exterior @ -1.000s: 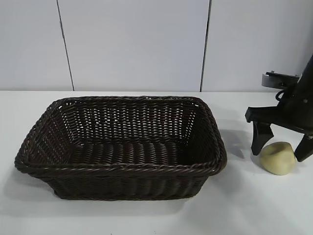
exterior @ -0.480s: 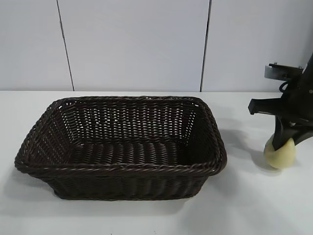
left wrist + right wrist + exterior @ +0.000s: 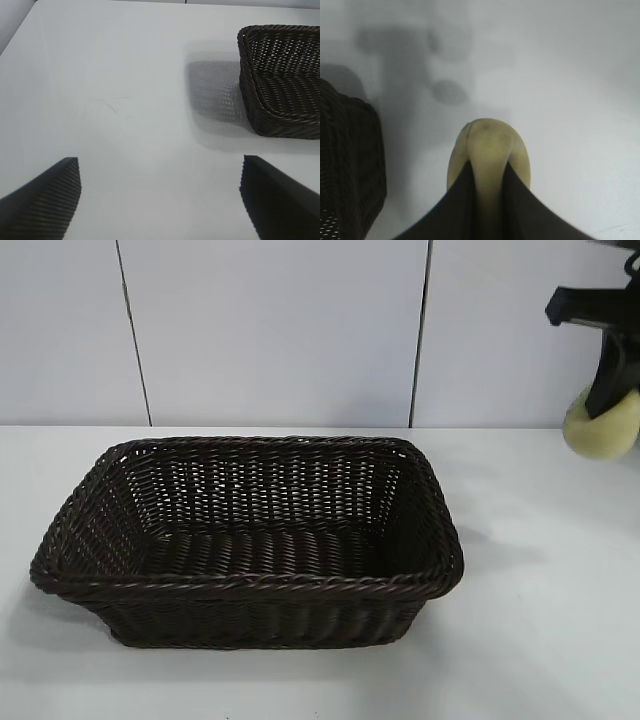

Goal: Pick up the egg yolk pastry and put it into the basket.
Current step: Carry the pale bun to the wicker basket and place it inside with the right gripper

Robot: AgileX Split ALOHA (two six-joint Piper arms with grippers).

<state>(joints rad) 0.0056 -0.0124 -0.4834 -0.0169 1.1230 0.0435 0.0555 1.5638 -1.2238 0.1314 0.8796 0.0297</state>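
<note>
The dark brown wicker basket sits on the white table at centre left and holds nothing visible. My right gripper is at the far right, well above the table, shut on the pale cream-yellow egg yolk pastry. In the right wrist view the pastry is squeezed between the two dark fingers, with the basket's corner off to one side below. My left gripper shows only in the left wrist view, open and empty over bare table, with the basket ahead of it.
A white panelled wall stands behind the table. The pastry's shadow falls on the table under the right gripper.
My right gripper closed on the pastry on the table, then lifted it high above the table at the right.
</note>
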